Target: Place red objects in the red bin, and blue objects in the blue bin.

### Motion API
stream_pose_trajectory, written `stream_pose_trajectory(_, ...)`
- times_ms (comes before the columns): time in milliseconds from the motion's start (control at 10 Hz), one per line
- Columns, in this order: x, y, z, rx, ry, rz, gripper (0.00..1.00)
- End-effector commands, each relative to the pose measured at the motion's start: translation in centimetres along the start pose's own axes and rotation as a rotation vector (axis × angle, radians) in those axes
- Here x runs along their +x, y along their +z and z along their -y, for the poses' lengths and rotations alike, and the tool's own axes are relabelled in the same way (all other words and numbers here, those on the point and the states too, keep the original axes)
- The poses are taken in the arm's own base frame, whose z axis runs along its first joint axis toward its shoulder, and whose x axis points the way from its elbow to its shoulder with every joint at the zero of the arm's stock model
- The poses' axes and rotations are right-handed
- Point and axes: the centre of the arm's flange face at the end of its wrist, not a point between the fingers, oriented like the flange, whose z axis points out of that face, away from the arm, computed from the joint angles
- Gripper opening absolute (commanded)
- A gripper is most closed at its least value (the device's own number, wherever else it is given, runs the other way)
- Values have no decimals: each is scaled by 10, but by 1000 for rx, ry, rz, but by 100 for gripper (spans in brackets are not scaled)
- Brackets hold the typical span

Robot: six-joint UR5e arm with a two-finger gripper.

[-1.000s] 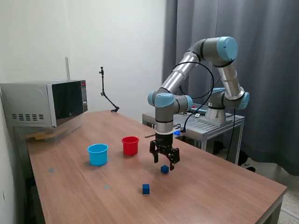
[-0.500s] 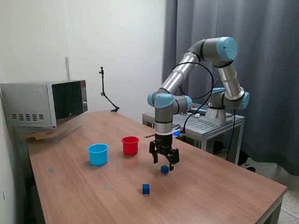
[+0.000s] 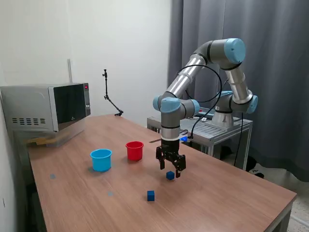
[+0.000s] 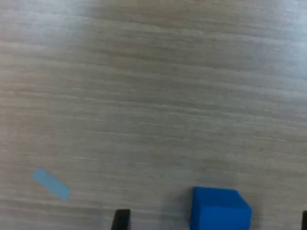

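The blue cube (image 3: 170, 175) I'm working on sits on the wooden table (image 3: 227, 198), a bit right of center in the exterior frame, and my gripper (image 3: 170, 171) hangs right over it with the fingers spread wide, nothing between them. From the wrist camera that same cube (image 4: 220, 209) shows up at the bottom edge of the picture, sitting between my two fingertips (image 4: 121, 219), which only just poke into the frame, so it's not clamped.

A second blue cube (image 3: 151, 195) lies closer to the bottom of the exterior frame, a little to the left of the first one and apart from it. The red cup (image 3: 134, 150) stands upright left of my gripper, and the light-blue cup (image 3: 101, 159) stands further left, near the red one but not touching. I can't see inside either cup from this angle.

There's a small pale blue strip of tape (image 4: 50, 183) stuck flat on the wood in the lower left of the wrist picture. Over at the left edge of the exterior frame a microwave (image 3: 46, 107) sits on the table's far end.
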Motion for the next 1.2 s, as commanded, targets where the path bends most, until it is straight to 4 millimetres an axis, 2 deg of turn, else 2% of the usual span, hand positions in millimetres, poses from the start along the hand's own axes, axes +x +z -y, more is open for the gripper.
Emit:
stream_pose_trajectory(0,1,1,1,1,32,0,100)
stream_pose_trajectory(300,6,1,2,1,26,-1,100)
stream_pose_trajectory(500,8,11,3,16,24,-2,100)
stream_pose_trajectory(600,13,11,4,15,16,-1,100)
stream_pose_trajectory(1100,13,10,4,13,16,1,100)
